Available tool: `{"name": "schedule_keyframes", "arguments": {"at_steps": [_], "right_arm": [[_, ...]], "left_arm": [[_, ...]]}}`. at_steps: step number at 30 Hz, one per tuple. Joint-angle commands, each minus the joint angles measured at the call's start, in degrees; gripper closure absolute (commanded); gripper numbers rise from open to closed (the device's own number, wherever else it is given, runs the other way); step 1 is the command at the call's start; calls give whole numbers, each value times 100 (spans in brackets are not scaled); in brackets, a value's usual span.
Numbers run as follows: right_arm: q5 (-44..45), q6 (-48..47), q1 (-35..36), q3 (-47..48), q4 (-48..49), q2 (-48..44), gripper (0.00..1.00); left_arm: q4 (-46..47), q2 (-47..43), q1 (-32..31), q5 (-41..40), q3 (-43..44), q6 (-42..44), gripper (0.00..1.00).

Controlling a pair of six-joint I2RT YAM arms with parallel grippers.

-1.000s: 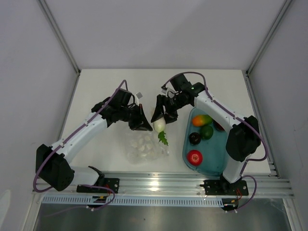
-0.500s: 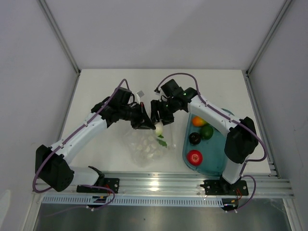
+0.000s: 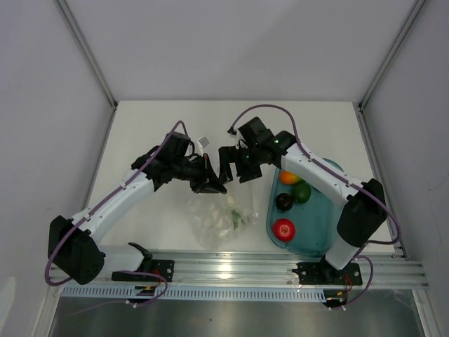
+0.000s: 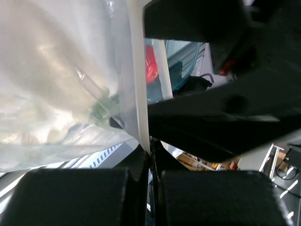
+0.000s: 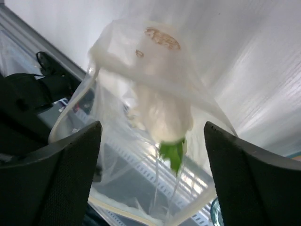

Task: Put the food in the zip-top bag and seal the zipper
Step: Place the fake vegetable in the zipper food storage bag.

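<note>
The clear zip-top bag (image 3: 209, 226) lies between the arms, its mouth lifted. My left gripper (image 3: 212, 182) is shut on the bag's mouth edge; in the left wrist view the zipper strip (image 4: 138, 70) runs up from my pinched gripper (image 4: 150, 153). The white radish with green top (image 3: 234, 216) lies inside the bag and shows through the plastic in the right wrist view (image 5: 162, 113). My right gripper (image 3: 236, 166) is open and empty just above the bag's mouth, its fingers (image 5: 70, 179) wide apart. The tomato (image 3: 283, 229), dark purple piece (image 3: 283, 201), green piece (image 3: 302, 192) and orange-yellow piece (image 3: 290, 176) sit in the tray.
The translucent teal oval tray (image 3: 313, 232) stands right of the bag, under the right arm. A metal rail (image 3: 231, 270) runs along the table's near edge. Walls close in the table at the back and both sides.
My right gripper stayed over the bag's mouth and opened. The radish left it and dropped into the bag. My left gripper kept hold of the bag's edge.
</note>
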Motion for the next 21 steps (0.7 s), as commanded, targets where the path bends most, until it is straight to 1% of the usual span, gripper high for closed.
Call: {"name": "schedule_keyframes", "arguments": {"at_steps": [1, 5, 8, 13, 17, 20, 21], "right_arm": [[-23, -116, 59, 2, -37, -384, 7], [-6, -98, 50, -42, -37, -490, 6], [179, -89, 41, 28, -116, -612, 7], [810, -54, -99, 300, -370, -876, 11], [1417, -36, -414, 389, -581, -1175, 12], [1778, 42, -626, 257, -757, -1474, 13], [1796, 77, -818, 91, -836, -1631, 13]], "left_arm": [[284, -206, -31, 61, -28, -95, 99], [284, -224, -22, 26, -2, -86, 99], [257, -215, -22, 26, 25, -60, 99], [240, -233, -13, 8, -37, -25, 99], [240, -242, -4, 17, -81, -7, 100], [240, -250, 5, 35, -107, 10, 100], [231, -259, 13, 35, -116, 11, 99]]}}
